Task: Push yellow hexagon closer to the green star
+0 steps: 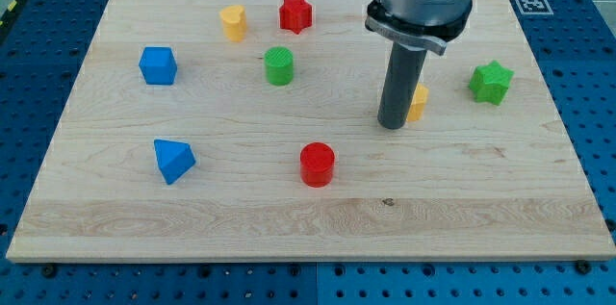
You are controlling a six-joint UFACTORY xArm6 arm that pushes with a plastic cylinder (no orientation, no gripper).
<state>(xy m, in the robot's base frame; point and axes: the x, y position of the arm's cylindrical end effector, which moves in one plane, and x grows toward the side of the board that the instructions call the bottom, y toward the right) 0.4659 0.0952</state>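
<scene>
**Operator:** Right of centre on the wooden surface [289,218], what is the position of my tip [392,126]?

**Technician:** The rod stands upright there. My tip rests on the surface directly against the view's left side of the yellow hexagon [419,103]. The rod covers most of that block; only its right edge shows.

**Operator:** Location of the yellow hexagon relative to the target?

**Technician:** The yellow hexagon sits to the view's left of the green star [491,83] and slightly lower. The two blocks are near each other but apart, with bare wood between them.

**Operator:** State of the claw?

**Technician:** No claw is fitted on this rig. The arm ends in the plain dark rod, so neither a spread nor a pressed-together condition applies, and nothing is pinched.

**Operator:** Remaining blocks?

**Technician:**
- Red star [296,13]: near the view's top, left of the rod.
- Second yellow block [233,23]: just left of the red star; shape cannot be made out with certainty.
- Green cylinder [279,65]: below those two.
- Blue cube [158,65]: at the view's left.
- Blue triangular block [173,160]: below the blue cube.
- Red cylinder [317,165]: lower centre, well apart from my tip.
</scene>
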